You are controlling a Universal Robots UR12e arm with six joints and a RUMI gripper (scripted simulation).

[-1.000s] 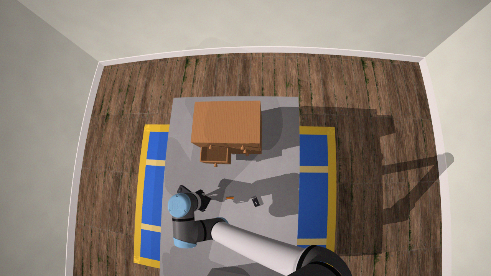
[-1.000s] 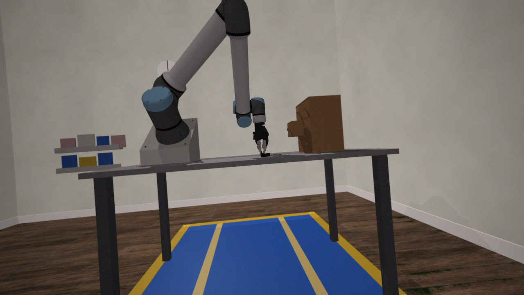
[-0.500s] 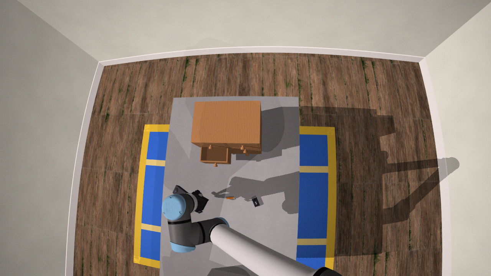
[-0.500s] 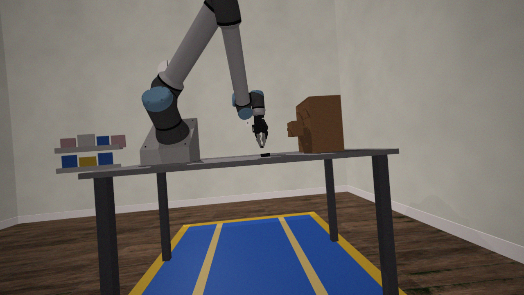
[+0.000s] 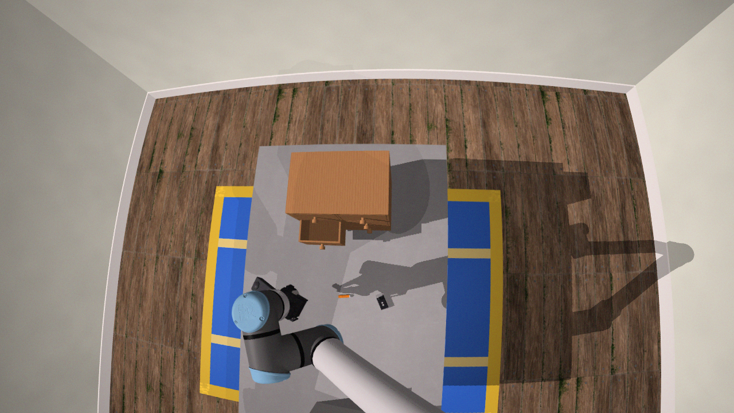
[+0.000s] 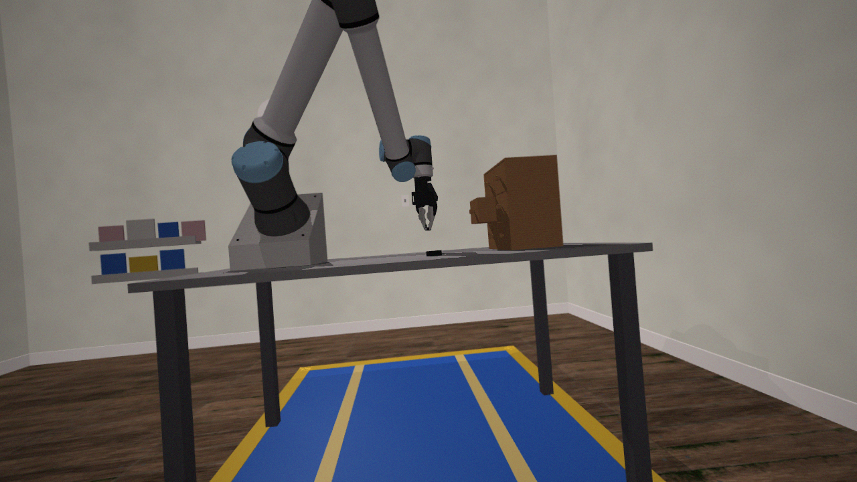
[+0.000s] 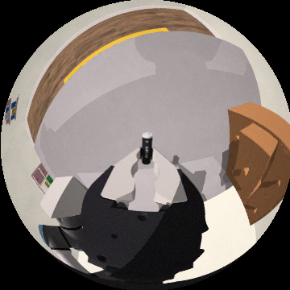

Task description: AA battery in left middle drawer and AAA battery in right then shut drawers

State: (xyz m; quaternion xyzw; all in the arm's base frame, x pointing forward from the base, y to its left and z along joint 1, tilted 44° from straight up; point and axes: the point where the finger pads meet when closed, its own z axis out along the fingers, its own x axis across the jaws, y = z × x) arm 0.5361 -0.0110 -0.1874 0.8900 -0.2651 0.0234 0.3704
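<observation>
One battery (image 7: 147,148), a dark cylinder with a silvery end, was clamped between the tips of the pincer (image 5: 295,304) (image 6: 427,227) (image 7: 147,148), raised above the surface (image 5: 390,359) (image 6: 359,264) (image 7: 121,109). Its size could not be read with certainty, though the open drawer suggested the AA. Beyond it, an orange cylinder (image 5: 344,296), perhaps the other battery, lay on the surface, with a small black block (image 5: 382,302) (image 6: 434,252) near it. Farther off stood the upright wooden chest (image 5: 338,182) (image 6: 530,203) (image 7: 266,110), its middle-row left drawer (image 5: 320,242) (image 6: 482,211) (image 7: 259,137) pulled out.

The job looked under way but far from finished: one drawer was open and one battery lifted. The drop into that drawer, the second battery, the middle-row right drawer, and the final shutting and clearing away all seemed to remain.

The wrist view alone made the grip plain — the top view hid the tips beneath the tool, and the exterior view showed them too small to tell what they held. The top view looked into the open drawer and showed the orange cylinder, which could not be made out from the side. The exterior view, for its part, showed the height of the pincer over the surface.

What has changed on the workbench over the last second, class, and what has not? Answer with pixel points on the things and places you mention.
The gripper (image 5: 295,303) (image 6: 427,228) (image 7: 147,148) has risen from the table, holding a dark battery (image 7: 147,144). Whether it closed within that second isn't clear. The chest (image 5: 338,182) (image 6: 527,203) (image 7: 261,114), its pulled-out drawer (image 5: 320,243) (image 6: 482,211) (image 7: 259,138), the orange piece (image 5: 343,296) and the black block (image 5: 381,302) (image 6: 434,252) stayed put.
</observation>
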